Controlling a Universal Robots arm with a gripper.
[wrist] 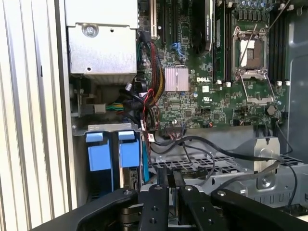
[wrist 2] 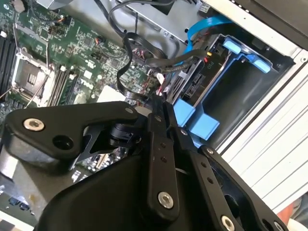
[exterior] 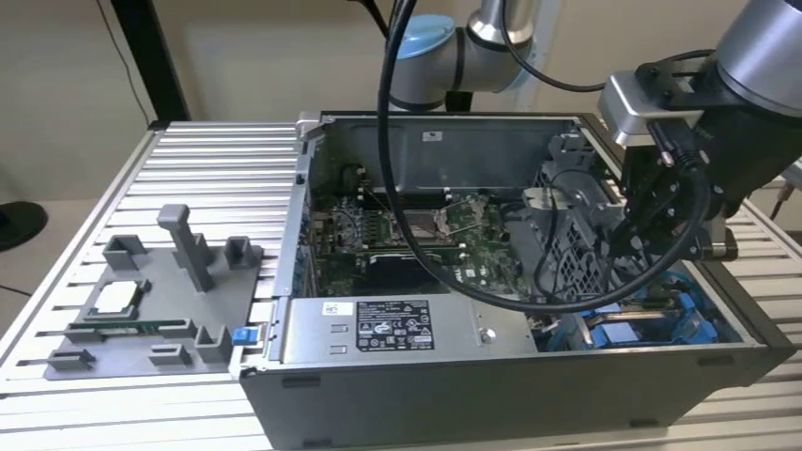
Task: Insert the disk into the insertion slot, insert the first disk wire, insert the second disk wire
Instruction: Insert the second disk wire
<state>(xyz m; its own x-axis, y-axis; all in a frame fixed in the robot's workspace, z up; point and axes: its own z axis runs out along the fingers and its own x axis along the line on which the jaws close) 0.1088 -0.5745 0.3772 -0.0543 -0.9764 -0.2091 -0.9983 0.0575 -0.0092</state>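
My gripper point(exterior: 623, 246) reaches down into the open computer case point(exterior: 501, 395) at the exterior view's right, beside the insertion slot point(exterior: 652, 324). In both wrist views its black fingers point(wrist 2: 156, 144) stand pressed together. Their tips point(wrist 2: 158, 100) rest against a bundle of black disk wires point(wrist 2: 144, 57), and I cannot tell whether one is pinched. The slot point(wrist 2: 250, 82) is a grey bay with a bright blue carrier point(wrist 2: 202, 120) in it. The disk's silver face is hidden. Blue clips point(wrist: 98, 154) flank the bay just ahead of the gripper point(wrist: 174, 185).
A grey labelled power-supply box point(exterior: 376, 329) lies at the case front, with the green motherboard point(exterior: 401, 235) behind it. A blue flat cable point(wrist 2: 207, 24) curves over the bay. A grey fixture plate point(exterior: 150, 301) with parts sits on the slatted table at the exterior view's left.
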